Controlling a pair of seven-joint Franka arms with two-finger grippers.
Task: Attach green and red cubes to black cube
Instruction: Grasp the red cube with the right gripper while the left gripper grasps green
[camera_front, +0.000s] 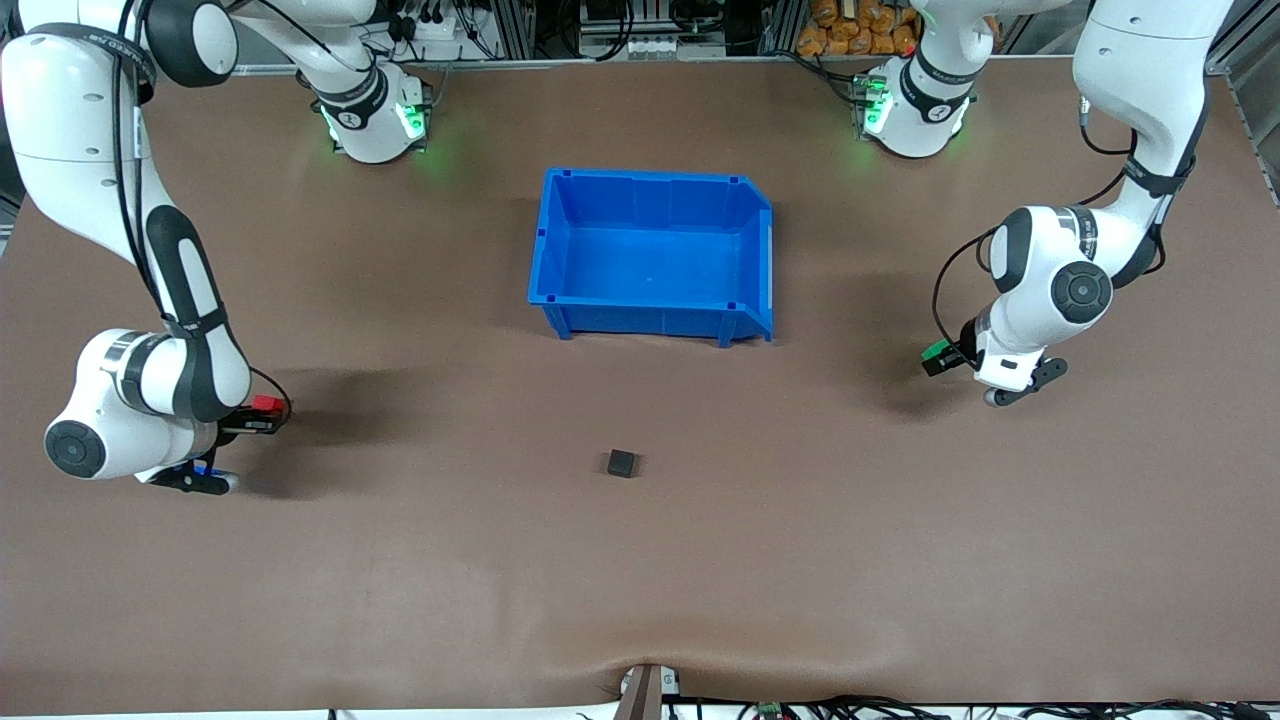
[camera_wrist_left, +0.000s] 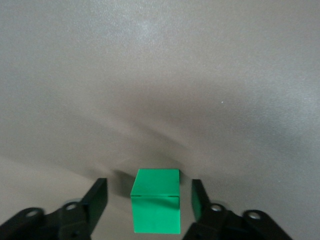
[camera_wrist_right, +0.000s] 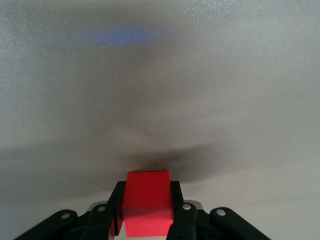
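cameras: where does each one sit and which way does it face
Front view: high across the table, facing both arms' bases; shows the blue bin, black cube, both arms.
Left wrist view: on the left arm's wrist, facing the green cube between the left gripper's open fingers.
Right wrist view: on the right wrist, facing the red cube clamped in the right gripper.
Both cubes also show in the front view.

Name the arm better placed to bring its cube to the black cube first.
Right, probably. The right gripper is shut on the red cube, while the left gripper's fingers stand apart from the green cube. Both sit similarly distant from the black cube.
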